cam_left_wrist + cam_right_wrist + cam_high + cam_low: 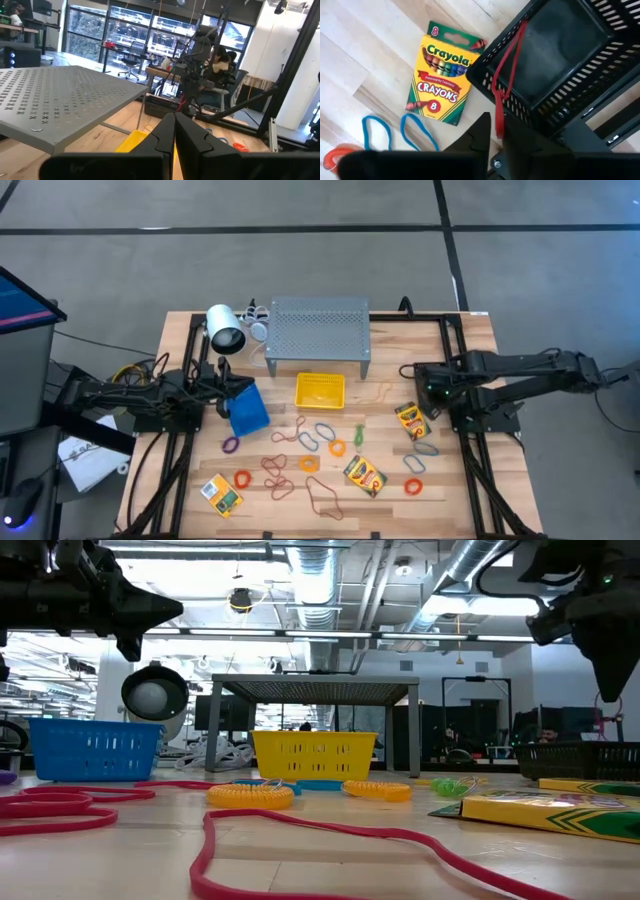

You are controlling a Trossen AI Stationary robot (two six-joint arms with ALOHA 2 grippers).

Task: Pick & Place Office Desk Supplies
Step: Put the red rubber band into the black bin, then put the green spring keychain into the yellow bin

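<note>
My right gripper points down beside the black bin at the table's right, slightly open around a red rubber band. A Crayola crayon box lies flat on the wood next to the bin, with two blue bands and an orange one close by. More bands and two further crayon boxes are scattered over the table's near half. My left gripper is shut and holds nothing; it points level over the blue bin. My right gripper has one end of the red band between its two fingers, from above, pointing down. From the fingers the band runs fairly straight to the black bin's rim. Its other end lies draped over that rim into the bin.
A grey perforated shelf stands at the far middle, with a yellow bin in front of it. A white lamp-like object sits at the far left. Black frame rails run along both table sides.
</note>
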